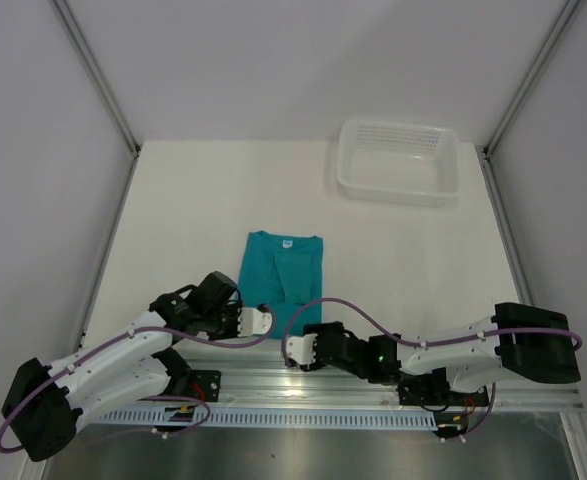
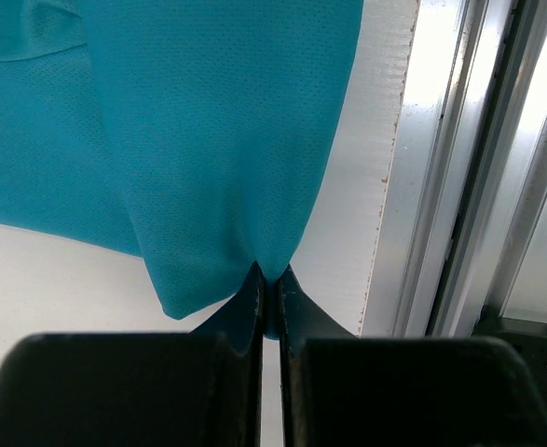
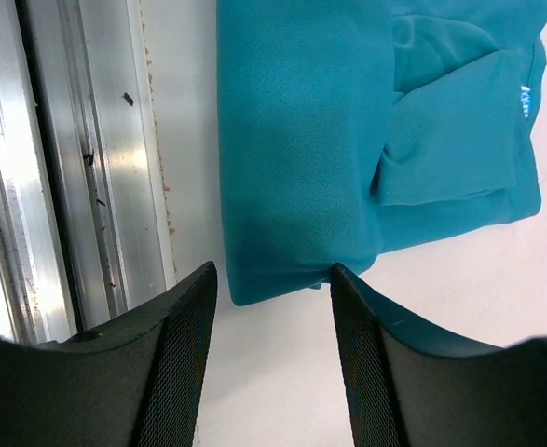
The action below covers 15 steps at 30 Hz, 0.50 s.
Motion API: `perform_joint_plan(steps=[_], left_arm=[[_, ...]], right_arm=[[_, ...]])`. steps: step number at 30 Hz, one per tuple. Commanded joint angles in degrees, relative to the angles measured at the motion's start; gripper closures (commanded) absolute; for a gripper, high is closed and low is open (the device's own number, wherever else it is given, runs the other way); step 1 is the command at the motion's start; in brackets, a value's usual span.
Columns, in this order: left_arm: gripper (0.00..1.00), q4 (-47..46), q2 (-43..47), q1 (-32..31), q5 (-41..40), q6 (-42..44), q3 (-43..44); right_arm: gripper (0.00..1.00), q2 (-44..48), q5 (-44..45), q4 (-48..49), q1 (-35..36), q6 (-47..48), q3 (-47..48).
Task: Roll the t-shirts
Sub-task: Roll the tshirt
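Pinching the shirt (image 1: 285, 262) at its near hem, my left hand (image 2: 271, 277) is clamped on the fabric. My right hand (image 3: 271, 279) stands apart around the other near corner. The shirt lies folded on the desk (image 1: 193, 220), at its near edge.

The t-shirt (image 1: 283, 265) is showing plain teal with a fine dotted weave; the basket (image 1: 393, 192) is looking white with a holed grid.

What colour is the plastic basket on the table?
The basket is white; the top external view shows it best.
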<state>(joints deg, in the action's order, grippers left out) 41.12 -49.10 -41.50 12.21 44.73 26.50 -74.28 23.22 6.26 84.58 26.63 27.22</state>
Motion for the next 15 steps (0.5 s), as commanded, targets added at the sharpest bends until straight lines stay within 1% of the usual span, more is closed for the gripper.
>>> perform_joint_plan(steps=[1,6,11,15], left_arm=[[0.99,0.2,0.5,0.3,1.5,-1.4,1.6],[0.99,0.3,0.0,0.3,1.3,-1.5,1.9],[0.99,0.4,0.1,0.3,1.2,-1.6,2.0],[0.99,1.0,0.6,0.3,1.4,-1.7,2.0]], right_arm=[[0.44,-1.5,0.3,3.0,-0.7,0.2,1.5],[0.44,-1.9,-3.0,3.6,-1.5,-0.1,1.3],[0.44,-2.6,-5.6,3.8,-5.1,-1.1,0.4],[0.46,-1.7,-8.5,2.6,-6.5,-1.2,0.6]])
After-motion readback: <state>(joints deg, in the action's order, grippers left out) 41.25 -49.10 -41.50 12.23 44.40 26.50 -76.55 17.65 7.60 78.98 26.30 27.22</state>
